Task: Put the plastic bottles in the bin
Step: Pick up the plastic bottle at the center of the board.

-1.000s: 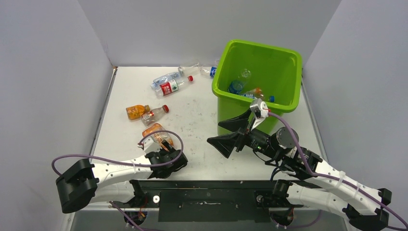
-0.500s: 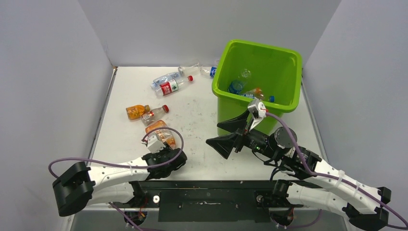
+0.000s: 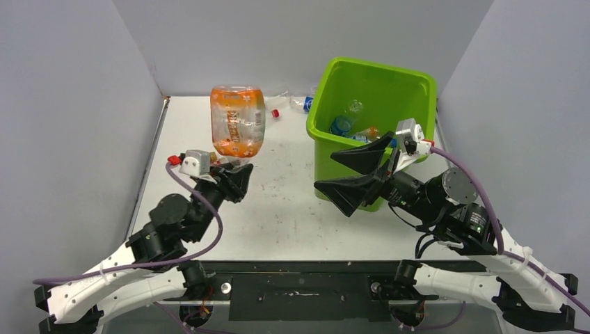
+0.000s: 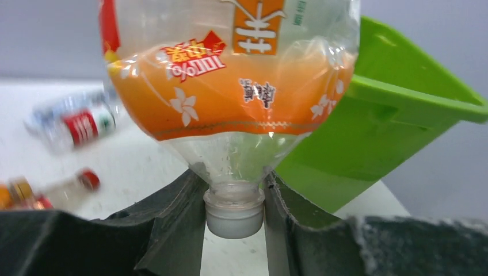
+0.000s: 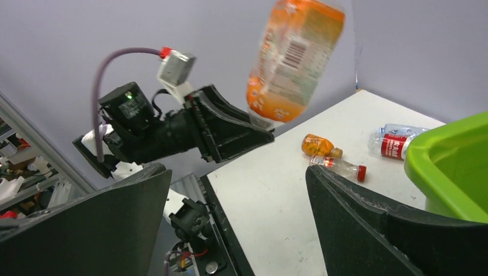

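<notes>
Grey walls close around a white, scuffed table [image 3: 292,209]. High above it, left of the bin [image 3: 381,65], the left gripper [image 3: 233,174] pinches the neck of an upside-down orange bottle [image 3: 238,129]. Its white cap [image 4: 234,214] sits between the black jaws, and the clear plastic body with a glossy orange label stands above them. The right gripper [image 3: 325,170] gapes wide and empty beside the smooth lime-green bin.
</notes>
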{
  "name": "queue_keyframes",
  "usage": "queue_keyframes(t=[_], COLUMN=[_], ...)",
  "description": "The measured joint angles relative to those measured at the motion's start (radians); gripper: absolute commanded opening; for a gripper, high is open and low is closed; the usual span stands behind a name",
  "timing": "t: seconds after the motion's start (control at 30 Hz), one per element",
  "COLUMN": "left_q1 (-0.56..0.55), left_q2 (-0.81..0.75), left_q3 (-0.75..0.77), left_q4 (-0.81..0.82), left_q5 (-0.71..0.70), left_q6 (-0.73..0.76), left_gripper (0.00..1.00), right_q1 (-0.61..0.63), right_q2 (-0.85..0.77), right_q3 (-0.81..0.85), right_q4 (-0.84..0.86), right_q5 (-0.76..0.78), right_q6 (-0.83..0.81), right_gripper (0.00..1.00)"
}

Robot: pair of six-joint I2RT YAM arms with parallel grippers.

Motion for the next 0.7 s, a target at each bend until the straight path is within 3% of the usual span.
queue_keyframes(t=[0.17, 0.3, 0.53, 0.7], left_q1=[0.005, 0.014, 0.067, 0.076], left_q2=[-0.018, -0.034, -0.123, -0.133], left_q3=[0.041, -0.023, -0.253, -0.277], left_q4=[0.174, 0.275, 0.398, 0.417], left_q5=[0.192, 0.353, 0.56, 0.67], left_q6=[0.414, 0.644, 0.749, 0.734], left_gripper=[0.0, 0.0, 0.0, 0.0], right_q1=[0.0, 0.0, 0.0, 0.0], right_q2=[0.049, 0.102, 0.147, 0.167], right_q3=[0.046, 0.05, 0.046, 0.044], right_q4=[0.013, 0.036, 0.073, 0.112], right_q5=[0.011, 0.02, 0.04, 0.07], right_q6=[-0.016, -0.016, -0.015, -0.016], right_gripper=[0.9, 0.9, 0.9, 0.9])
